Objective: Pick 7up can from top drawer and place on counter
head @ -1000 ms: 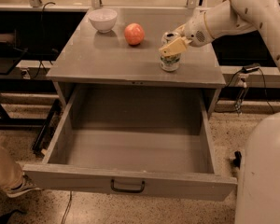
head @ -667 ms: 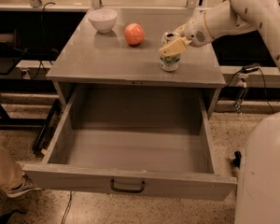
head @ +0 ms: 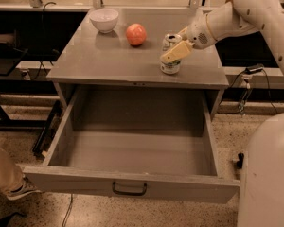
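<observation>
"Gripper [head: 173,47]: what's it got?"
"Letting go of can [head: 170,66]. Can upright on counter [head: 99,60], right of apple [head: 136,34]."
"How will it handle?"
"Likely light, thin-walled, slick. Your hold's opening. Squeeze soft or it dents."

White bowl [head: 105,19] and red-orange apple [head: 136,33] side by side, apart; shoe [head: 22,189] at lower left.

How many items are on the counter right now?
3: bowl back left, apple beside it, can right of the apple, standing, being released by the hand. None seem hidden.
</observation>
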`<control>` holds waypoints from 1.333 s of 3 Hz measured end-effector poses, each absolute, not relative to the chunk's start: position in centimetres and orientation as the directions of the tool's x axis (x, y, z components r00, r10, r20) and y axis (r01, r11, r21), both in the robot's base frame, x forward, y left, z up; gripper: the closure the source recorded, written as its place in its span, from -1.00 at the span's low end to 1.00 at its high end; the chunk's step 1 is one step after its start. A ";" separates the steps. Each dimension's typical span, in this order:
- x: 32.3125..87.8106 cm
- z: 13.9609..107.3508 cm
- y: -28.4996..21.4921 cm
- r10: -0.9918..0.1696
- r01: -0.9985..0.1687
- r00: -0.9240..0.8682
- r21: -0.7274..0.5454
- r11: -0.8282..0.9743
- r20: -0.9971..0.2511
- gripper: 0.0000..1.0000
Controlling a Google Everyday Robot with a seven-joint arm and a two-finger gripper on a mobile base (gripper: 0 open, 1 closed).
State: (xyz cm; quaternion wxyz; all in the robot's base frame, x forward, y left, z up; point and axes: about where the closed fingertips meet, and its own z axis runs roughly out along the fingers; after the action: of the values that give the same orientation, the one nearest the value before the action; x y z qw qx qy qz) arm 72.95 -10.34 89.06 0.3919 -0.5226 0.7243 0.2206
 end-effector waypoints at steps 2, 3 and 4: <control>73.0 89.5 -11.3 -0.578 -0.918 -0.136 -0.117 0.379 -0.805 -1.00; 72.3 91.2 -14.6 -0.559 -0.877 -0.131 -0.167 0.451 -0.819 -1.00; 70.5 93.5 -19.1 -0.553 -0.811 -0.130 -0.232 0.537 -0.823 -1.00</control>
State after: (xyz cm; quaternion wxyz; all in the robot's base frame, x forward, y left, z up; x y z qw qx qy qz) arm 70.49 -19.11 93.54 0.4713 -0.4614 0.7391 0.1371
